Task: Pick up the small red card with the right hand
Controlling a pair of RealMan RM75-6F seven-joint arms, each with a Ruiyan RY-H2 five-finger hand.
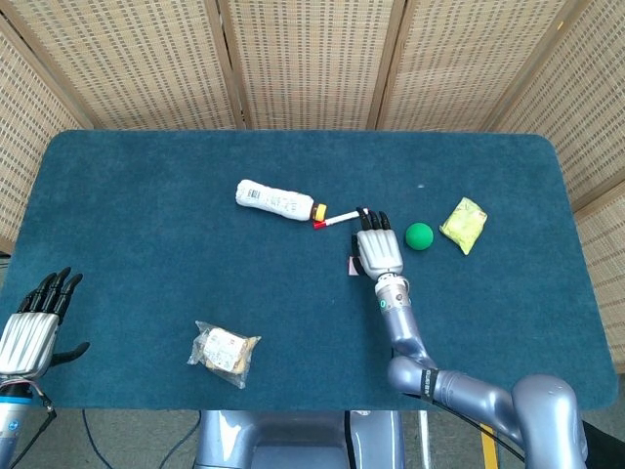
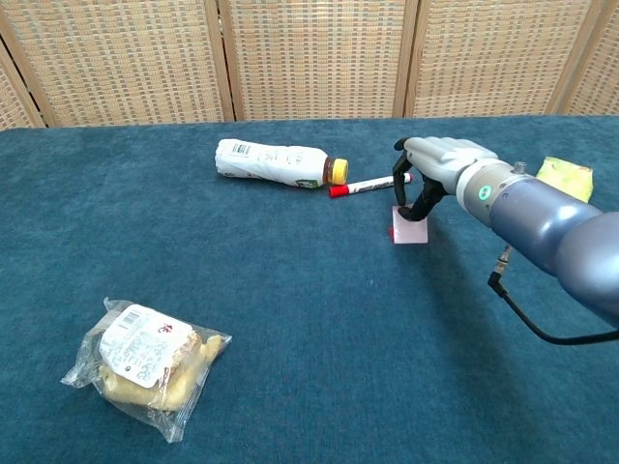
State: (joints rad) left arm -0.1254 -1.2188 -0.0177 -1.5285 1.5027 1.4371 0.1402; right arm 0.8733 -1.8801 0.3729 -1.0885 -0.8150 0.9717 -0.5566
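Note:
My right hand (image 1: 378, 252) (image 2: 440, 162) pinches the small red card (image 2: 408, 228) between thumb and a finger. The card hangs below the fingers just above the blue tabletop, its pale face turned toward the chest camera and a red edge showing on its left. In the head view only a sliver of the card (image 1: 352, 265) shows at the hand's left side. My left hand (image 1: 33, 326) hovers at the table's near left corner with straight fingers, holding nothing.
A red-capped marker (image 1: 342, 217) (image 2: 372, 184) and a lying white bottle (image 1: 278, 201) (image 2: 276, 161) are just beyond the hand. A green ball (image 1: 419, 235) and a yellow-green packet (image 1: 464, 225) (image 2: 566, 176) lie to its right. A snack bag (image 1: 225, 352) (image 2: 145, 362) sits near left.

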